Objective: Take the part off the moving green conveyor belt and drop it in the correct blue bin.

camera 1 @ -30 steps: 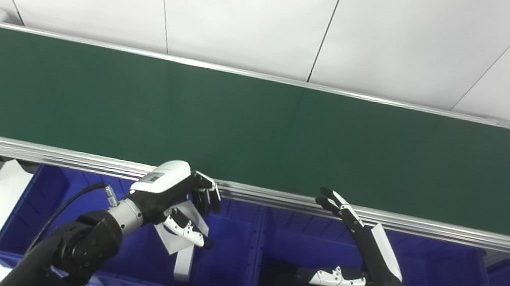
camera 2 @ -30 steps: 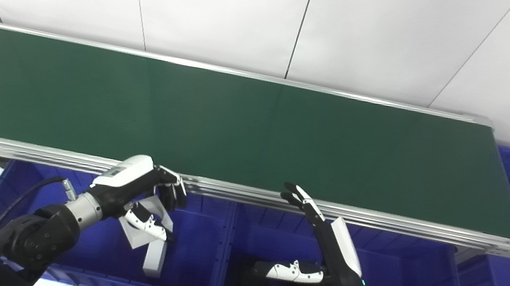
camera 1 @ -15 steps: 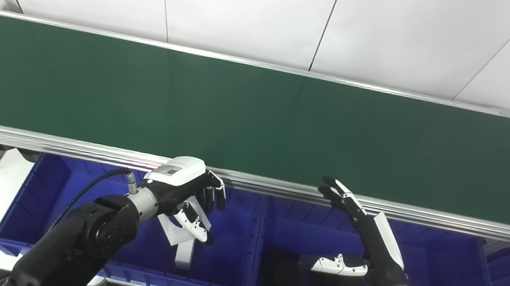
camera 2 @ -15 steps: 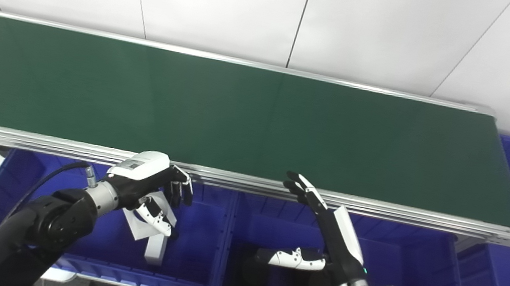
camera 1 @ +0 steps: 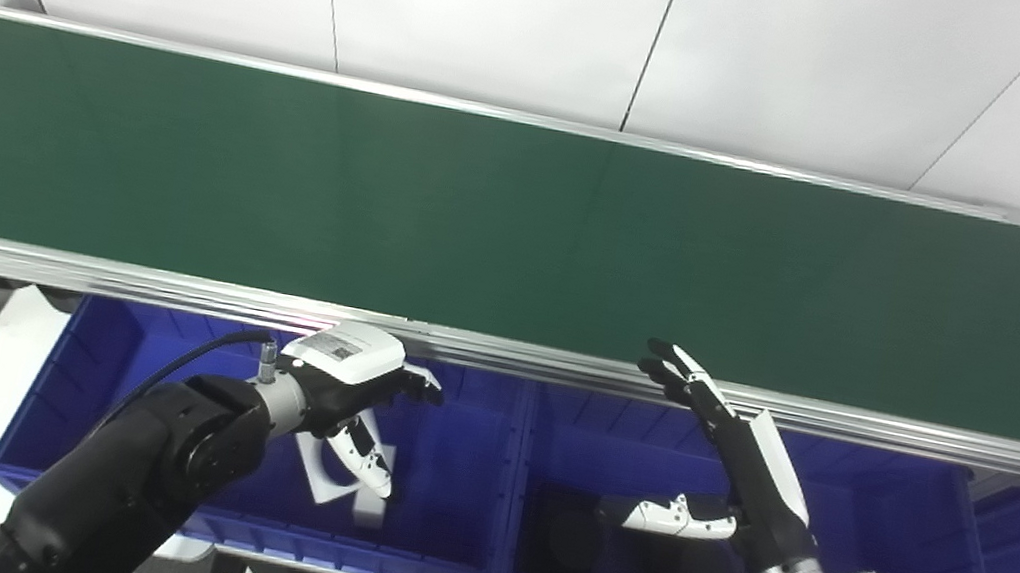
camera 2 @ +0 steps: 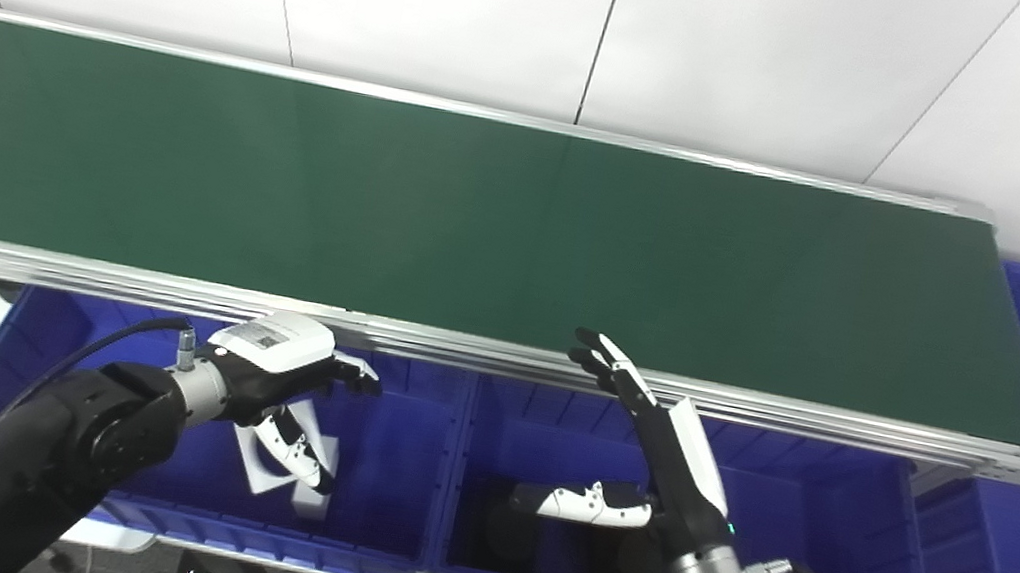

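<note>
Left hand [camera 1: 349, 384] lower — fingers [camera 1: 419, 384] outstretched

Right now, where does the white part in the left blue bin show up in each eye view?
Left eye view: white part lower left of centre, under the left hand.
Right eye view: farther left.
Shared landmark: the divider between the two front bins.

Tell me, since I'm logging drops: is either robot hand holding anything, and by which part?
Nothing held. The left robot hand is open above the white part in its bin; the right robot hand is open too.
</note>
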### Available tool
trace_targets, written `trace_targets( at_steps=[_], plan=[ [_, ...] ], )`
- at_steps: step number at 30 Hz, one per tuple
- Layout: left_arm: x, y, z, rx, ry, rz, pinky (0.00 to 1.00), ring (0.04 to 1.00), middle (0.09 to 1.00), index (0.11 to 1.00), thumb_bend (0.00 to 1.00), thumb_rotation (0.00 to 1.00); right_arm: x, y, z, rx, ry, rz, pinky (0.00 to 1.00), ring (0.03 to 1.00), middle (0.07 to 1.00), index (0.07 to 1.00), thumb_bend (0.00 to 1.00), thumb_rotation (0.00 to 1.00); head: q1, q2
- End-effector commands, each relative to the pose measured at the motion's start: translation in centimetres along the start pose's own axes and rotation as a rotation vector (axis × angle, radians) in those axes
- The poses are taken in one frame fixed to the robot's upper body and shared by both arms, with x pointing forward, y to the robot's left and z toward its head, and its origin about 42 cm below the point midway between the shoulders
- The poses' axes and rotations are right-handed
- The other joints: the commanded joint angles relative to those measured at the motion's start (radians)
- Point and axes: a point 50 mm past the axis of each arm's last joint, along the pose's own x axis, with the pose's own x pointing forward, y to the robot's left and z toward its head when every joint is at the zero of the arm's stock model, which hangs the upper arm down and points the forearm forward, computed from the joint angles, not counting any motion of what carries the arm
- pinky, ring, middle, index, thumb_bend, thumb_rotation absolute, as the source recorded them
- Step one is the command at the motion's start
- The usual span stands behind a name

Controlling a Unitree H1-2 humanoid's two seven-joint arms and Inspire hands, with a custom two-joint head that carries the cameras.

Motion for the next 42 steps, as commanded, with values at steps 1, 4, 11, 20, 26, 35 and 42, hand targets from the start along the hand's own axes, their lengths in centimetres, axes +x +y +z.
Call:
trace_targets(
  at_steps=[1,4,11,20,26,35,42],
  plan=[
    [-0.3,2.1,0.4,0.022,-0.018,0.052,0.65,0.787,0.849,0.842,0.79,0.43,0.4,-0.5,1.0,0.0,-0.039,-0.02,0.84,0.867,0.855,0.909,0.97,0.4,0.0,0.0],
    [-0.7,2.2,0.5,0.021,-0.026,0.054,0.66,0.787,0.85,0.843,0.8,0.43,0.4,-0.5,1.0,-0.005,-0.04,-0.021,0.83,0.86,0.854,0.907,0.97,0.4,-0.002,0.001],
    [-1.7,2.1,0.4,-0.073,-0.083,0.125,0.61,0.76,0.82,0.811,0.79,0.39,0.4,-0.4,1.1,-0.015,-0.042,-0.021,0.84,0.861,0.852,0.906,0.97,0.41,-0.014,0.002],
    [-2.7,1.5,-1.1,-0.393,-0.291,0.276,0.62,0.728,0.782,0.796,0.75,0.32,0.4,-0.4,1.1,-0.022,-0.047,-0.016,0.82,0.858,0.856,0.897,0.97,0.41,-0.025,0.003],
    [-2.9,1.0,-1.7,-0.541,-0.381,0.324,0.67,0.772,0.821,0.837,0.78,0.3,0.4,-0.3,1.1,-0.02,-0.042,-0.018,0.82,0.857,0.85,0.895,0.98,0.41,-0.031,0.0],
    [-3.0,-0.2,-2.4,-0.661,-0.407,0.352,0.75,0.855,0.922,0.939,0.84,0.34,0.6,0.3,0.9,-0.004,-0.051,-0.02,0.82,0.852,0.851,0.897,0.97,0.4,-0.047,-0.018],
    [-3.5,-1.0,-2.3,-0.726,-0.412,0.352,0.82,0.916,0.969,0.995,0.87,0.34,0.7,0.8,1.1,0.003,-0.049,-0.022,0.81,0.853,0.851,0.897,0.97,0.39,-0.053,-0.027]
  ],
)
